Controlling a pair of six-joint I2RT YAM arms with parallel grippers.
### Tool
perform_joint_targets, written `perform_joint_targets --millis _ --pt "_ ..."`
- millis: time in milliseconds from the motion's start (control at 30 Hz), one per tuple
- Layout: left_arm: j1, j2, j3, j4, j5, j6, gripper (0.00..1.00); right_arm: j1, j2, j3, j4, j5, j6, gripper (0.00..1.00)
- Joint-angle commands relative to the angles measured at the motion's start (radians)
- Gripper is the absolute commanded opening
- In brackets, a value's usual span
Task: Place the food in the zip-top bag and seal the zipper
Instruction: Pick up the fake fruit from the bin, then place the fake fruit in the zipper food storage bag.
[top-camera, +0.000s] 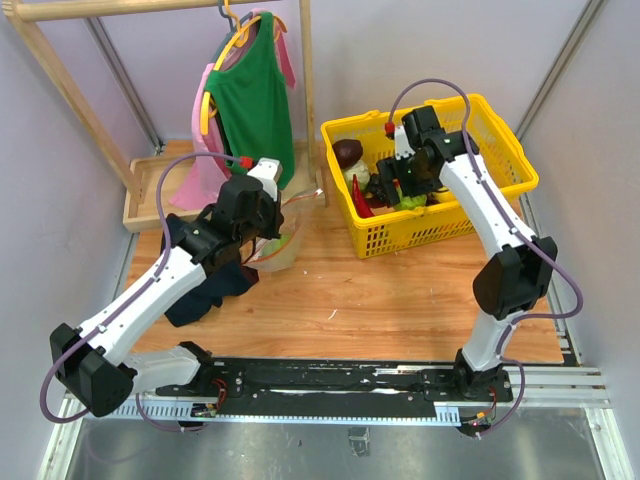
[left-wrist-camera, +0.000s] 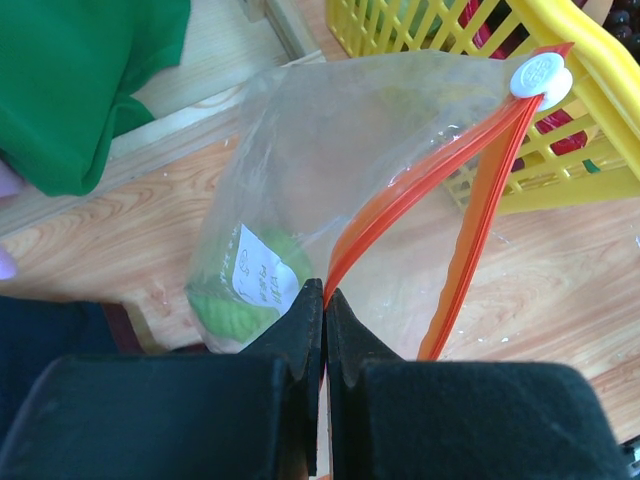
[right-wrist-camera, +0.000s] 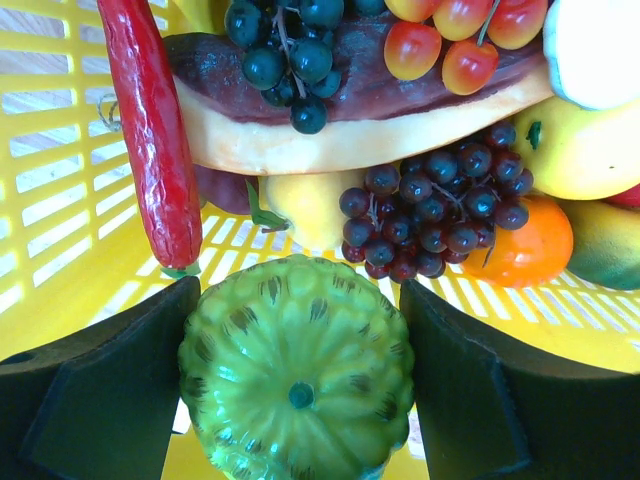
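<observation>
Zip-top bag (left-wrist-camera: 330, 150) held open at centre of left wrist view, left gripper (left-wrist-camera: 323, 290) clamped shut on zipper (left-wrist-camera: 400, 195). One green piece (left-wrist-camera: 230, 310) seen bagged, lower left. Green ribbed gourd (right-wrist-camera: 300, 390) gripped by right gripper (right-wrist-camera: 298, 300) in yellow basket (right-wrist-camera: 60, 200), bottom centre of right wrist view. Most food left to be loaded, sealing not yet done

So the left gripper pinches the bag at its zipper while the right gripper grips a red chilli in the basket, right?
Not quite: the right wrist view shows the right gripper gripping a green squash, with the chilli lying beside it in the basket. The left gripper does pinch the bag at its zipper.
</observation>
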Motion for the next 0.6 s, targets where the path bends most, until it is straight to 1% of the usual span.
perform_joint_targets --millis 0,200,333,433,567 --pt "0.010 -0.025 -0.015 0.026 0.012 0.000 0.00 -0.004 -0.054 -0.058 0.069 0.022 0.053 0.52" --pt "0.013 -0.025 -0.016 0.031 0.040 -0.001 0.01 0.037 -0.190 -0.131 0.212 0.033 0.080 0.50" --pt "0.016 -0.029 -0.015 0.035 0.069 -0.001 0.01 0.071 -0.305 -0.216 0.350 0.038 0.094 0.49" --pt "0.026 -0.027 -0.010 0.040 0.109 -0.006 0.00 0.100 -0.408 -0.299 0.464 0.031 0.104 0.48" --pt "0.046 -0.021 -0.002 0.051 0.198 -0.020 0.00 0.150 -0.524 -0.414 0.616 -0.003 0.141 0.47"
